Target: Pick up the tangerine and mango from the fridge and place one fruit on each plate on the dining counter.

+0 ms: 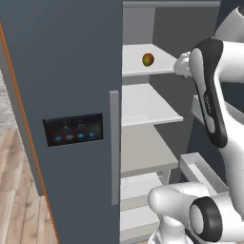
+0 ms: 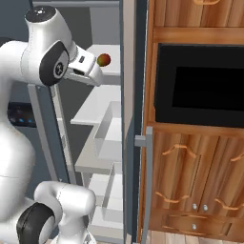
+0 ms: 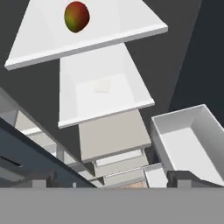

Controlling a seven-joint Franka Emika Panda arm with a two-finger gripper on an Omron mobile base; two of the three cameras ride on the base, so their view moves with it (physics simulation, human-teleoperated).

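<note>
The mango (image 1: pixel 148 59) sits on the upper shelf (image 1: pixel 138 66) of the open fridge (image 1: pixel 71 95), and the gripper (image 3: pixel 113 178), fingers apart and empty, faces it, apparently lining up a grasp.

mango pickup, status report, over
Gripper open, empty, at the open fridge. Mango alone on the top shelf, untouched. Nothing between gripper and mango.

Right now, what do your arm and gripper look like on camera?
The arm is glossy white, made of rounded segments with dark grey bands and caps at the joints. The gripper ends in two small dark, blocky fingers. No cables or markings are legible.
</note>
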